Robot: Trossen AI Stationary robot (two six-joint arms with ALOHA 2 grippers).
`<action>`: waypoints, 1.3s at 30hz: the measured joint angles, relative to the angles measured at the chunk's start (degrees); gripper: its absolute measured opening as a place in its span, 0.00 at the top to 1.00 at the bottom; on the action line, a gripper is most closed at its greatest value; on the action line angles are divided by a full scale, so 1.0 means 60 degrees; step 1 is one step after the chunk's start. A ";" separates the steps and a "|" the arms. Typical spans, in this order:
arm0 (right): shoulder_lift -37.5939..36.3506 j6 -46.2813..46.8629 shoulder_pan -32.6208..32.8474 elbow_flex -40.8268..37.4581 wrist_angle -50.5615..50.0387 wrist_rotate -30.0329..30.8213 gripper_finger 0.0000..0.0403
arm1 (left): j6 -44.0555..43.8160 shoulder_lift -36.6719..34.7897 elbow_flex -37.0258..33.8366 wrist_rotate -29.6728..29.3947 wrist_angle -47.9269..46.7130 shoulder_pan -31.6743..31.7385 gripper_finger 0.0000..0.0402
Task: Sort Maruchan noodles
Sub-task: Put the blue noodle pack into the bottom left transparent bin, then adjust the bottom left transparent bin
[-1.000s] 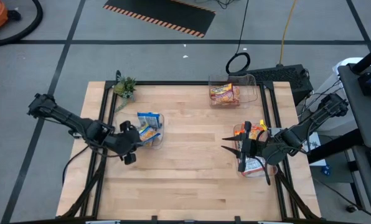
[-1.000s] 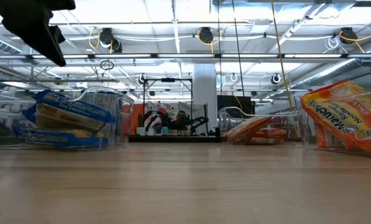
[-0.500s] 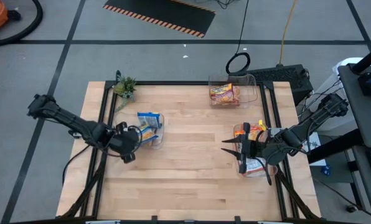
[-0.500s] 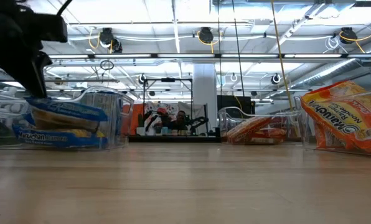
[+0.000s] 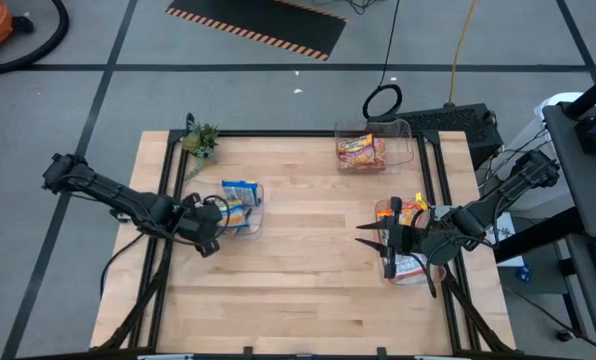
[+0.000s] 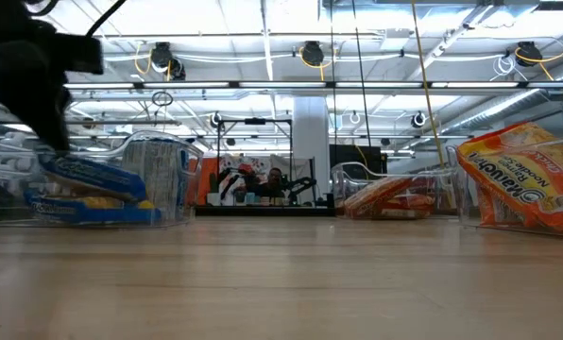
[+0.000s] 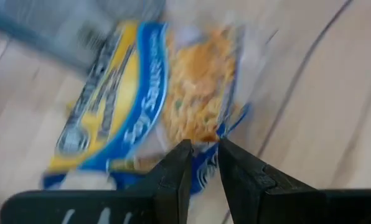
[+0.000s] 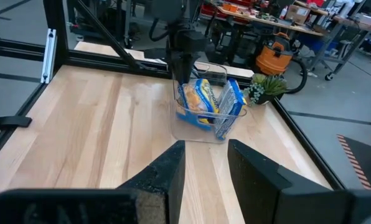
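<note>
My bench (image 5: pixel 308 250) is bare mid-span; left tool (image 5: pixel 216 212) hovers over a blue-yellow packet (image 5: pixel 240 195) near the left edge; right tool (image 5: pixel 366 240) sits parted.

Yellow-and-blue Maruchan packets (image 5: pixel 240 203) piled left, orange-red packets (image 5: pixel 361 151) at the far side, more packets (image 5: pixel 410 265) tilted at right.

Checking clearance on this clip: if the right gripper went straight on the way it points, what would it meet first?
Bare table first, it seems; farther along, roughly in line, stands the clear bin of yellow-and-blue noodle packets, with the left gripper at it. Depth is uncertain.
</note>
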 joint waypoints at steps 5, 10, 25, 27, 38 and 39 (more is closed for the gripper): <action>0.0000 0.0000 0.0000 -0.0001 0.0004 0.0007 0.72 | 0.1086 0.0032 0.0000 0.0038 0.2295 0.0245 0.78; 0.0000 0.0000 0.0000 0.0000 0.0005 0.0014 0.72 | 0.2525 0.0345 0.0004 0.0106 0.4288 0.0482 0.78; 0.0000 -0.0166 0.0000 -0.0004 0.0004 0.0025 0.72 | 0.3306 0.2803 0.0007 0.2075 0.5728 0.2011 0.78; 0.0000 -0.0212 0.0000 -0.0001 0.0000 0.0025 0.72 | 0.3614 0.2912 0.0007 0.2131 0.6216 0.2128 0.78; 0.0000 -0.0162 0.0000 -0.0004 -0.0070 0.0013 0.72 | 0.4287 0.2774 0.0011 0.1206 0.7060 0.2740 0.78; 0.0000 -0.0142 0.0000 -0.0004 -0.0072 0.0010 0.72 | 0.4336 0.2687 0.0011 0.1283 0.6947 0.2740 0.78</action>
